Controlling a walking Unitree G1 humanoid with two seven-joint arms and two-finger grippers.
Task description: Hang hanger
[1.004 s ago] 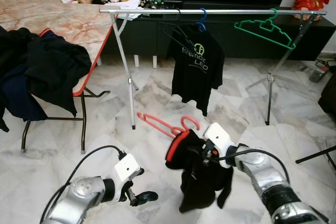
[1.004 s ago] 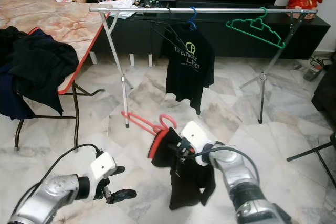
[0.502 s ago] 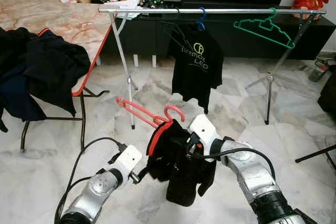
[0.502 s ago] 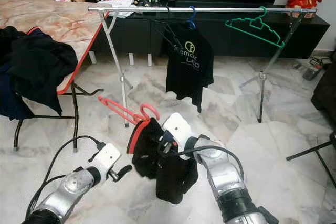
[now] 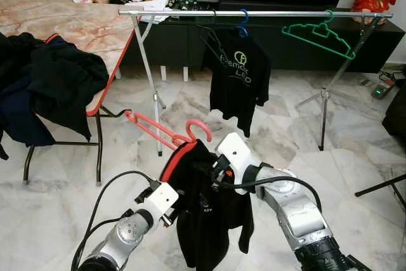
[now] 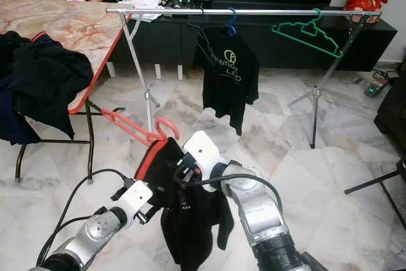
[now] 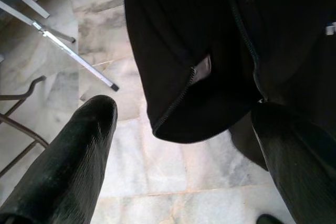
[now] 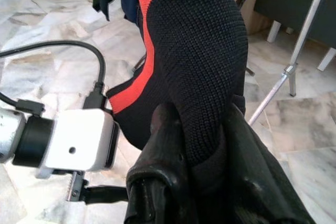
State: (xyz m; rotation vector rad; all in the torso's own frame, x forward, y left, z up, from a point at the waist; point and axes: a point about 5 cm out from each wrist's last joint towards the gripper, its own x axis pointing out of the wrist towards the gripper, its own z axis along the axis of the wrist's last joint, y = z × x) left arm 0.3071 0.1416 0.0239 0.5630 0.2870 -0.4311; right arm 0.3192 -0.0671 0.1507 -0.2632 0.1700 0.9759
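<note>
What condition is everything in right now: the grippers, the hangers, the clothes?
Right gripper: shut on black garment.
Left gripper: open, beside the garment's zipped opening.
Red hanger: partly inside garment, not on rail.
Green hanger: hanging bare on rail.
Black T-shirt: hanging from rail.

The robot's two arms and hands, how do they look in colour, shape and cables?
Both arms are silver metal with rounded segments. Each wrist carries a white box-shaped module with a black cable looping back along the arm. The left hand has two long black fingers with a finely textured surface. The right hand has the same black fingers.
</note>
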